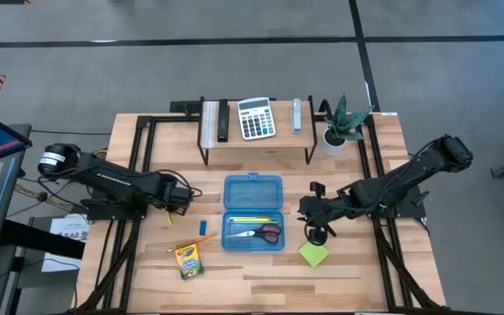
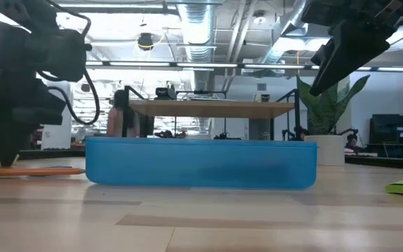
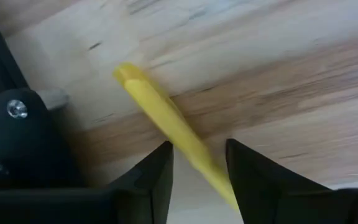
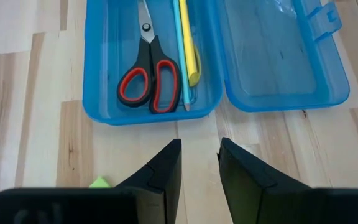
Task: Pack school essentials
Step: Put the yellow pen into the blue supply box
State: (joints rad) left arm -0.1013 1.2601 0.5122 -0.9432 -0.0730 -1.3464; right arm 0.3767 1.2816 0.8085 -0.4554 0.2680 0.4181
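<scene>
- Left pincer (image 1: 180, 198) is low over the desk (image 1: 261, 276), left of the blue case (image 1: 253, 213). Its wrist view shows a yellow pencil (image 3: 166, 124) running between the partly spread fingers (image 3: 154, 177). I can't tell whether they touch it, so grip unclear.
- My call: I'm on the pencil pick. I'd centre the shaft between the fingers, close squarely, then lift level so it doesn't swing.
- Crayon box (image 1: 187, 260) and small blue eraser (image 1: 203, 227) lie on the desk left of the case, another pencil (image 1: 191, 243) between them; I'd steer clear of them when moving.
- Case lies open; red-handled scissors (image 4: 146, 67), a yellow pencil and a thin pen already lie in its tray.
- Right pincer (image 4: 199, 163) hovers just right of the case, fingers partly apart, holding nothing.
- Sticky-note pad (image 1: 314, 255) lies beside it, unpacked.
</scene>
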